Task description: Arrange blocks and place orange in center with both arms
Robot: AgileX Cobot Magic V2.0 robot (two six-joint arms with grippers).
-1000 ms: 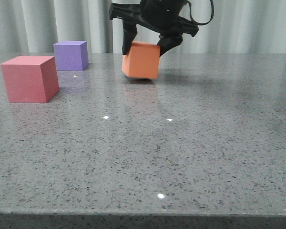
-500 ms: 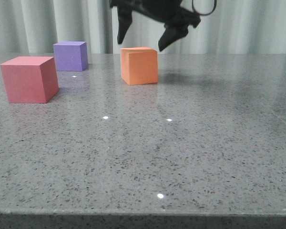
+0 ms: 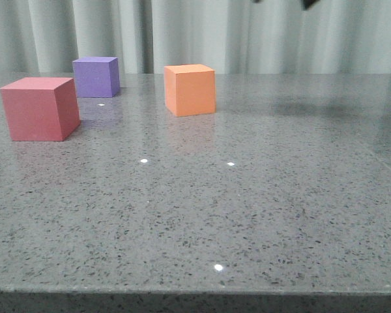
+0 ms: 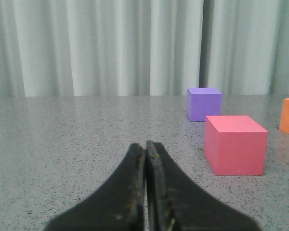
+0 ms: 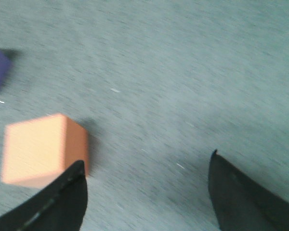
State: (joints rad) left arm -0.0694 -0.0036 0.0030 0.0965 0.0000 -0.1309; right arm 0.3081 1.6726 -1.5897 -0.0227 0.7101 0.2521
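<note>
The matte orange cube [image 3: 190, 90] sits free on the speckled grey stone table [image 3: 260, 208], right of the purple cube [image 3: 96, 76]. Right gripper [image 5: 147, 192] gapes wide, empty; left gripper [image 4: 146, 192] pinched together.

Cubes block left and back only
Red-pink cube [image 3: 40, 108], purple cube [image 3: 96, 76], orange cube [image 3: 190, 89] well apart; table [image 3: 280, 208] right and front open.

— Table [image 3: 260, 215]: polished, speckled grey stone look, glossy enough to mirror lights.
— Orange cube [image 3: 190, 89], red-pink cube [image 3: 39, 107], purple cube [image 3: 96, 76]: plain, matt, foam-like.
— Left gripper [image 4: 146, 192] fingers: matt black, plastic-looking. Curtain [image 3: 202, 32] behind: pale cloth, softly pleated.
</note>
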